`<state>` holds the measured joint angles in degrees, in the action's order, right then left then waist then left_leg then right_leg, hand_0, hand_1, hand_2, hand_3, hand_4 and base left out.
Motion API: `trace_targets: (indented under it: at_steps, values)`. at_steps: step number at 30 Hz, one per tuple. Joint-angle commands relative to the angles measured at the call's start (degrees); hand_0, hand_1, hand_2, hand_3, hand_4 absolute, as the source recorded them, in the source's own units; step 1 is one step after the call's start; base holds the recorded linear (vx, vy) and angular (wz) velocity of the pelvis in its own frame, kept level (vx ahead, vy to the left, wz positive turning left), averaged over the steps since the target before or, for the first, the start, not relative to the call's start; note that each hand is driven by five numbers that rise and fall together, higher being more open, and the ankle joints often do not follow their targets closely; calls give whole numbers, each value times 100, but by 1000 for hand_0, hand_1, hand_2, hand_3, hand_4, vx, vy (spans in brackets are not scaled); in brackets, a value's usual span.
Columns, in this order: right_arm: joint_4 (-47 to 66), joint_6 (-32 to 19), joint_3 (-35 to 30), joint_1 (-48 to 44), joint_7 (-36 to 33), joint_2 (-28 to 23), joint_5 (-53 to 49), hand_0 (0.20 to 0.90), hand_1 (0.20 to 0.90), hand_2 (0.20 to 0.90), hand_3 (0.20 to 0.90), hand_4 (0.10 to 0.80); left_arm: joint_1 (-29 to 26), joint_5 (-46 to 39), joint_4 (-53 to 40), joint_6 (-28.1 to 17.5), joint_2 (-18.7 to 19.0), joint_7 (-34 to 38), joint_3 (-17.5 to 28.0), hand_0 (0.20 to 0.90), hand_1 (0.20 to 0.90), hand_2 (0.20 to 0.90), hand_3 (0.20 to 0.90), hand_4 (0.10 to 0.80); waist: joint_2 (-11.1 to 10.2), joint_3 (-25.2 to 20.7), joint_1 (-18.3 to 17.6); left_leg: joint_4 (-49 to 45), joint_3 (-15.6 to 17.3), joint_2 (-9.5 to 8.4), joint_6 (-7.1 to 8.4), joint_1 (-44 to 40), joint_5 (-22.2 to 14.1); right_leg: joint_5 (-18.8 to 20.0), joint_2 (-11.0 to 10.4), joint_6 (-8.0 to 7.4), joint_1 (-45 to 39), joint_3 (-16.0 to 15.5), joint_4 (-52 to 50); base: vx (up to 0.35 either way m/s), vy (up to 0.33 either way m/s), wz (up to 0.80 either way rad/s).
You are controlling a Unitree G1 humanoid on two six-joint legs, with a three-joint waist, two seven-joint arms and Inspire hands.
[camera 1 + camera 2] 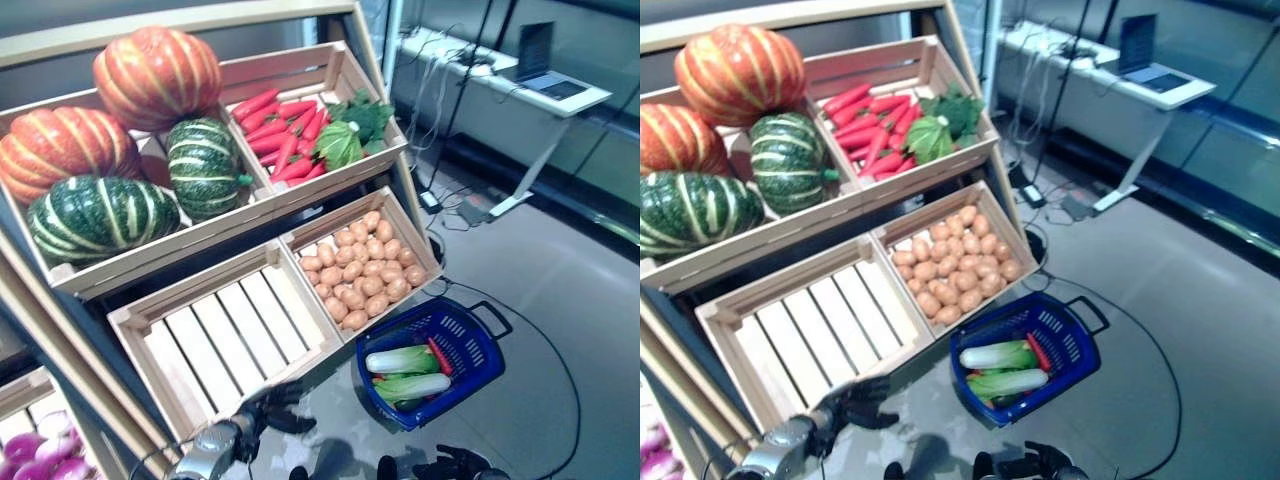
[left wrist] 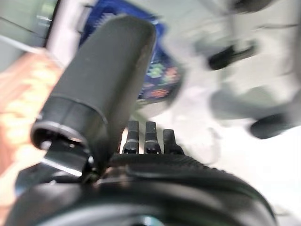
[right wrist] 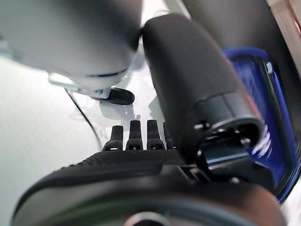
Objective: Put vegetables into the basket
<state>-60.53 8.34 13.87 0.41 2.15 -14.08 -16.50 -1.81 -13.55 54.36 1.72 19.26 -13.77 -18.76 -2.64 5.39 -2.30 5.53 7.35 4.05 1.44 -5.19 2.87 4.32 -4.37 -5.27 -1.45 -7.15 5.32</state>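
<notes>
Blue plastic shopping basket (image 1: 470, 345) on the grey floor at lower right, holding vegetables, both hands empty.

Two pale green cabbages (image 1: 402, 360) lie side by side, long axes running left-right, a red pepper (image 1: 439, 357) beside them. Left hand (image 1: 280, 410) at bottom centre and right hand (image 1: 450, 465), cut off by the bottom edge, show relaxed, straight fingers.

Pale, bare slatted wood crates (image 1: 228, 330) – matt; blue plastic mesh basket (image 1: 470, 345); glossy ribbed pumpkins (image 1: 157, 75); smooth, slightly shiny grey floor (image 1: 560, 300).
</notes>
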Motion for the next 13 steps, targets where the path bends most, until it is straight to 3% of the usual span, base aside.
trace_targets:
  at_steps: [1, 13]
  values:
    - [-225, 43, 129, -206, -32, -179, 75, 900, 900, 900, 900, 800, -470, 456, 245, -272, -104, 96, 107, 900, 900, 900, 900, 800, 95, 13, -6, -53, 10, 314, 296, -87, -143, -53, -230, -245, -399, -7, -60, 34, 23, -7]
    - [-266, 12, 291, -457, 50, -116, 253, 900, 900, 900, 900, 800, -414, 701, 773, -256, -258, 207, 79, 900, 900, 900, 900, 800, 114, -71, 80, -53, -71, 288, 247, -233, -242, -123, -241, -242, -565, 14, -32, 15, 8, 0]
